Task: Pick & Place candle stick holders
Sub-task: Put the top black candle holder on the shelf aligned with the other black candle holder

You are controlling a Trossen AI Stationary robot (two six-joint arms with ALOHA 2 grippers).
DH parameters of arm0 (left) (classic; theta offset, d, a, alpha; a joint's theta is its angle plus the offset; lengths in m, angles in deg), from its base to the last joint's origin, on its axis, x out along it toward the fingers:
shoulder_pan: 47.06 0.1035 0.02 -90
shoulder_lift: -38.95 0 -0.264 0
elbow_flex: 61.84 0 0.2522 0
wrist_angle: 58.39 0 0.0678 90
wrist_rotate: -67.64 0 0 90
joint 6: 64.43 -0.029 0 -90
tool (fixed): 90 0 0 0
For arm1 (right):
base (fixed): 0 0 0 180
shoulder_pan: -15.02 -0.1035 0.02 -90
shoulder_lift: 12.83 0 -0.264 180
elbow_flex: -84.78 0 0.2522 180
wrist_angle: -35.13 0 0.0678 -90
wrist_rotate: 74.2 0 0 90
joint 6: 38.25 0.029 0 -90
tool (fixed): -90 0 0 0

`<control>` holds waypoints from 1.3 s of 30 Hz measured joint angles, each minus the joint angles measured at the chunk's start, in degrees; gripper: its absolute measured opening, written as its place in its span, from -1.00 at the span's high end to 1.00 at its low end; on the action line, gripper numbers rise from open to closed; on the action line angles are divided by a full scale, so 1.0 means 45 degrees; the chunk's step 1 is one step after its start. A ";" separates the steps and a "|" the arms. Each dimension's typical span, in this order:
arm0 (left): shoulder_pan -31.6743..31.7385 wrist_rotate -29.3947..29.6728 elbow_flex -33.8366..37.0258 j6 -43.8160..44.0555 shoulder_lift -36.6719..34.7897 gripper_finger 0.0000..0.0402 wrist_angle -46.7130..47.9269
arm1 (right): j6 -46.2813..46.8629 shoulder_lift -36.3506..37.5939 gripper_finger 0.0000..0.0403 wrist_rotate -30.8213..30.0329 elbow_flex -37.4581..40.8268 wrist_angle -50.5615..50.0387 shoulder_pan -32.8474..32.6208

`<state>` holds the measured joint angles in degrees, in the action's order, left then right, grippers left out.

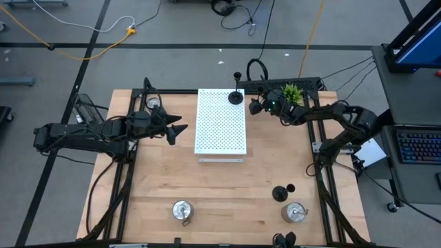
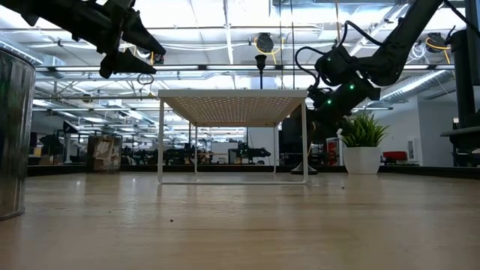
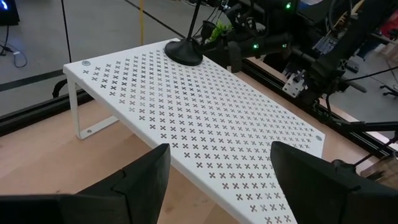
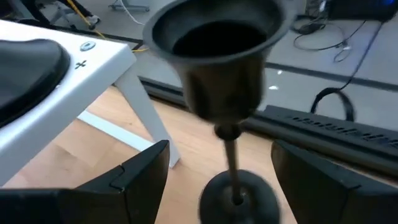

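Observation:
A black goblet-shaped holder point(image 1: 236, 96) stands by its round base on the far end of the white perforated board point(image 1: 220, 124). It also shows in the left wrist view point(image 3: 183, 51). A second black holder point(image 4: 221, 68) stands upright on the wood beside the board's far right leg, between the spread fingers of my open right gripper point(image 4: 217, 180), which do not touch it. In the high view that gripper point(image 1: 255, 107) covers it. My left gripper point(image 1: 176, 129) is open and empty in the air left of the board, pointing at it.
Silver holders stand at the far left point(image 1: 153, 103), near left point(image 1: 182, 210) and near right point(image 1: 295, 212). Another black holder point(image 1: 280, 193) is near the right one. A green potted plant point(image 1: 293, 93) stands behind my right gripper. Bare wood lies between the board and the near edge.

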<state>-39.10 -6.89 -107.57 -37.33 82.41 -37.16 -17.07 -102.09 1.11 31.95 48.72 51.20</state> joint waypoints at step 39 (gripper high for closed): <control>0.0000 -0.0107 0.0000 0.0005 0.0000 -0.42 0.0013 | 0.0718 -0.1465 0.17 -0.0435 -0.1049 -0.0527 0.0235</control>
<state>-39.10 -7.37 -107.57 -37.31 82.41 -37.10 -13.84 -108.68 -0.84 27.23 46.35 52.25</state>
